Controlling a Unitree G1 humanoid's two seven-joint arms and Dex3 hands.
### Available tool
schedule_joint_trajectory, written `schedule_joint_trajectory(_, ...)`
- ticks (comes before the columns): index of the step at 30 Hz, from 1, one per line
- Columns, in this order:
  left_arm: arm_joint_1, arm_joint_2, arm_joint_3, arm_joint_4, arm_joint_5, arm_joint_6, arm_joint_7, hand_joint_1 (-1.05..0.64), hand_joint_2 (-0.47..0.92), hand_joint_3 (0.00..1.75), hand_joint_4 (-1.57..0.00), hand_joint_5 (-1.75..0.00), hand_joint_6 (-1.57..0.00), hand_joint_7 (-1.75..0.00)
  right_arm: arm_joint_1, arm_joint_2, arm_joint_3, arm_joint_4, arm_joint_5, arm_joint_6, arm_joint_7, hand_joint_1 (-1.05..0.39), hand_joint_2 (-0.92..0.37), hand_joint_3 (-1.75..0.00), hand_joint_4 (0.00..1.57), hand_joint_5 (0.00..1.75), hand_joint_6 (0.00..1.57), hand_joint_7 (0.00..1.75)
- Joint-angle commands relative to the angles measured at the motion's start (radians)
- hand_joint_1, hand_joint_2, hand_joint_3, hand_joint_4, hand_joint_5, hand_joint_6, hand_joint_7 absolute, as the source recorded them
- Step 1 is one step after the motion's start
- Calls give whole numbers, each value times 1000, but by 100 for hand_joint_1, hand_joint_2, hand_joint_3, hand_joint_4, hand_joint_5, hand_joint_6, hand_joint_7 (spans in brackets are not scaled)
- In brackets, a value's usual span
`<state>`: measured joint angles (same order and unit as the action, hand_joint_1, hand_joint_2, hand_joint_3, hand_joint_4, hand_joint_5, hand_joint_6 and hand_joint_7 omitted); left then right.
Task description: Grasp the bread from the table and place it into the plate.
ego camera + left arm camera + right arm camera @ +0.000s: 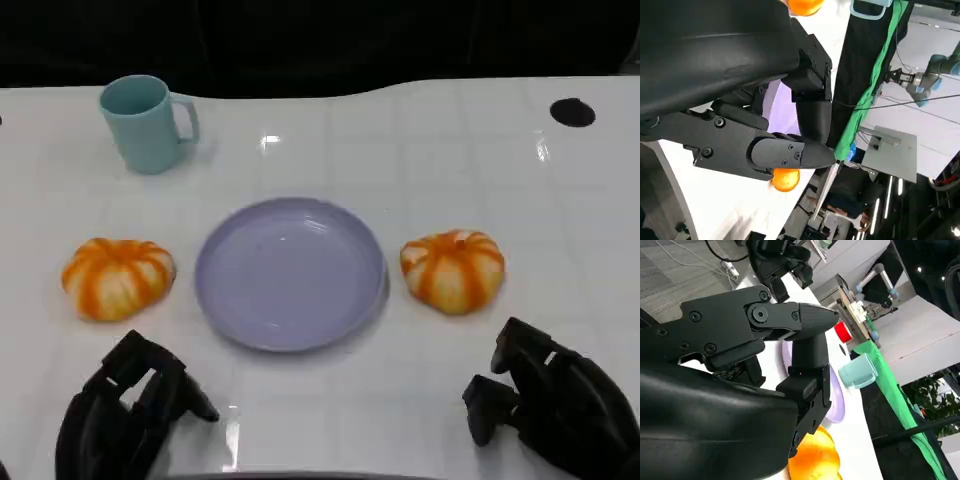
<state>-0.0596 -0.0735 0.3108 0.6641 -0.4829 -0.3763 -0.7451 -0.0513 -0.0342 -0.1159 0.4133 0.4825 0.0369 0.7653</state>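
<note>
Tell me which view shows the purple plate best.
The head view: the whole plate lies unobstructed, bare, between two breads. The left wrist view shows a sliver behind the left hand; the right wrist view shows part of its edge.

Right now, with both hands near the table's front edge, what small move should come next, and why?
Probably reach the right hand forward to the bread right of the plate. Both hands hold nothing, the left hand too, the plate holds nothing, and that bread lies just ahead of the right hand.
</note>
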Motion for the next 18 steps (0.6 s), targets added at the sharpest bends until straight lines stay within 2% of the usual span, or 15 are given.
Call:
schedule_joint_trajectory(1, -8, 15, 4, 3, -4, -10, -1, -59, 92, 25, -66, -175, -50, -156, -2, -14, -16, -9, 6, -4, 7, -52, -92, -35, 79, 175, 56, 175)
schedule_joint_trajectory(4, -8, 17, 2, 5, 2, -15, 3, -59, 92, 25, -66, -175, -50, -156, -11, -26, -1, 18, -63, -118, 3, -54, -92, -39, 75, 175, 49, 174)
schedule_joint_trajectory(5, -8, 17, 2, 3, 1, -12, 3, -59, 92, 25, -66, -175, -50, -156, -15, -35, 9, 22, -114, -178, -22, -55, -92, -40, 73, 175, 46, 173)
schedule_joint_trajectory(6, -8, 18, 1, 3, 0, -8, 2, -59, 92, 25, -66, -175, -50, -156, -17, -41, 15, 24, -152, -219, -44, -57, -92, -44, 65, 175, 46, 162)
schedule_joint_trajectory(8, -9, 18, 1, 2, -3, -4, 0, -59, 92, 25, -66, -175, -50, -156, -20, -44, 22, 16, -205, -271, -87, -58, -92, -45, 61, 175, 46, 154)
schedule_joint_trajectory(9, -9, 17, 1, 1, -3, -3, 1, -59, 92, 25, -65, -175, -50, -156, -21, -46, 24, 2, -221, -279, -106, -55, -92, -40, 55, 167, 48, 130)
schedule_joint_trajectory(12, -8, 16, 1, 0, -4, -3, 1, -59, 92, 25, -65, -175, -50, -155, -22, -63, 37, -25, -265, -308, -143, -53, -92, -29, 46, 149, 52, 89)
schedule_joint_trajectory(15, -9, 16, 0, -2, -3, 1, 3, -59, 92, 25, -65, -175, -50, -155, -30, -96, 56, -33, -336, -369, -177, -53, -92, -25, 44, 132, 54, 64)
schedule_joint_trajectory(17, -11, 16, 0, 1, -2, -4, 2, -60, 92, 24, -65, -175, -50, -155, -37, -117, 64, -32, -365, -405, -185, -51, -92, -19, 43, 106, 54, 46)
schedule_joint_trajectory(18, -13, 16, 0, 6, -2, -7, 1, -60, 92, 24, -65, -175, -50, -155, -43, -129, 68, -26, -385, -436, -193, -51, -92, -18, 44, 100, 55, 41)
